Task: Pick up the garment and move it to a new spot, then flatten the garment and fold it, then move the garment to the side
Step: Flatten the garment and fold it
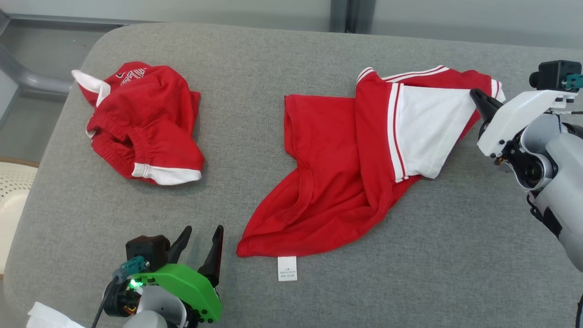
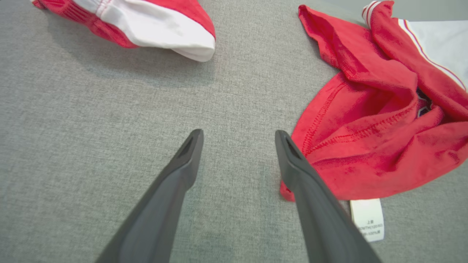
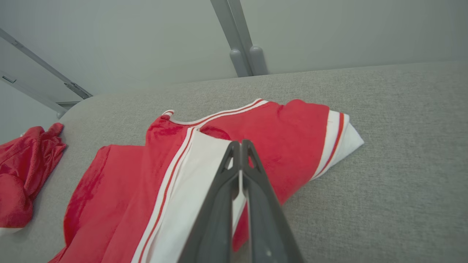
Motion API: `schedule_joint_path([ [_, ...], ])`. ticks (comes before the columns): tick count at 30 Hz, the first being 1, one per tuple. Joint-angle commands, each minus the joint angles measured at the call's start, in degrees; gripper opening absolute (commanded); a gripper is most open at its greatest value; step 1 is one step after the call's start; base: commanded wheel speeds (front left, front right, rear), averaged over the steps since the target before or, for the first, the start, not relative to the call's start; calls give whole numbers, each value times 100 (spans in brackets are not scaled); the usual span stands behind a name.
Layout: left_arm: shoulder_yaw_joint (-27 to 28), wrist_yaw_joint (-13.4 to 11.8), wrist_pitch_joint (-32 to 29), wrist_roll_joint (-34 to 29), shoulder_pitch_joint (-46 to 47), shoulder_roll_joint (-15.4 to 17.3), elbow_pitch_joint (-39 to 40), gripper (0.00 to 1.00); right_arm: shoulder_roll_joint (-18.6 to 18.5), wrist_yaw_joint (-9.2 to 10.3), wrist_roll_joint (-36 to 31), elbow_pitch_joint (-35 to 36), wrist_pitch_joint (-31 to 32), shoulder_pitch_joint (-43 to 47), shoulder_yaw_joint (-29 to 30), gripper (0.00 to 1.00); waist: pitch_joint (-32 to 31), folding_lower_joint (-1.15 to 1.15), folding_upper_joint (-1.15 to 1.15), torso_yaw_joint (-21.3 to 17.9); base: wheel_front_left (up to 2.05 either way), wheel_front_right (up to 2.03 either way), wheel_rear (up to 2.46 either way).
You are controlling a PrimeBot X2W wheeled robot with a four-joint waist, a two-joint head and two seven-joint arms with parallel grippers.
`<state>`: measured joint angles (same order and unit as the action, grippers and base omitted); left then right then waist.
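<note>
Red shorts (image 1: 145,123) (white lettering, too creased to read) lie crumpled at the left of the grey pad (image 1: 68,205). The left gripper (image 1: 203,230) hovers, fingers apart, near the hem of the red-and-white shirt (image 1: 332,182), beside its white tag (image 1: 287,268) (print too small to read). The right gripper (image 1: 476,94), fingers together, touches the shirt's right edge.

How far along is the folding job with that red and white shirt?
Early. Nothing looks done: the shirt lies crumpled, unfolded. In hand: the right gripper is shut, apparently on its white panel's edge; the left gripper hovers open near the hem. Flattening, folding and moving aside remain.
</note>
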<state>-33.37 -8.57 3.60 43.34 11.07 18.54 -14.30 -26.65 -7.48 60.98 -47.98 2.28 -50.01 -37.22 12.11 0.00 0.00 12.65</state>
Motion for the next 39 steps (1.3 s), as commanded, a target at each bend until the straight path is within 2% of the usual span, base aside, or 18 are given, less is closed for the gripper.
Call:
schedule_joint_path([
  [1, 29, -38, 6, 53, -81, 50, 32, 100, -98, -3, 126, 137, -7, 140, 4, 0, -188, 0, 0, -189, 0, 0, 0],
  [9, 88, -196, -30, 119, -313, 173, 208, 100, -784, -3, 564, 1010, 207, 843, 22, 0, -467, 0, 0, -586, 0, 0, 0],
  [13, 102, -231, -38, 144, -416, 224, 271, 100, -1271, -3, 809, 1488, 390, 1464, 120, 0, -569, 0, 0, -715, 0, 0, 0],
  [21, 168, -362, -77, 189, -652, 352, 440, 100, -2077, -3, 1584, 2396, 981, 2865, 684, 0, -694, 0, 0, -999, 0, 0, 0],
  [25, 166, -372, -81, 205, -683, 374, 491, 100, -2306, -3, 1933, 2634, 1274, 3629, 916, 0, -675, 0, 0, -1058, 0, 0, 0],
  [29, 173, -396, -79, 226, -692, 384, 520, 100, -2415, -3, 2104, 2880, 1310, 4295, 1109, 0, -638, 0, 0, -1106, 0, 0, 0],
  [33, 182, -398, -63, 233, -700, 388, 512, 100, -2340, -3, 2172, 3115, 1360, 4750, 1209, 0, -619, 0, 0, -1157, 0, 0, 0],
  [34, 183, -399, -65, 240, -698, 390, 511, 100, -2307, -3, 2173, 3162, 1369, 4816, 1224, 22, -616, 0, 0, -1165, 0, 0, 0],
  [35, 183, -399, -68, 244, -692, 392, 506, 100, -2269, -3, 2161, 3196, 1365, 4896, 1243, 84, -614, 0, 0, -1173, 0, 0, 0],
  [36, 181, -397, -73, 246, -686, 396, 502, 100, -2250, -3, 2119, 3213, 1353, 4940, 1266, 100, -615, 0, 0, -1179, 0, 0, 0],
  [39, 177, -406, -92, 254, -671, 419, 502, 100, -2190, -3, 1952, 3265, 1292, 4978, 1396, 100, -641, 0, 0, -1196, 0, 0, 0],
])
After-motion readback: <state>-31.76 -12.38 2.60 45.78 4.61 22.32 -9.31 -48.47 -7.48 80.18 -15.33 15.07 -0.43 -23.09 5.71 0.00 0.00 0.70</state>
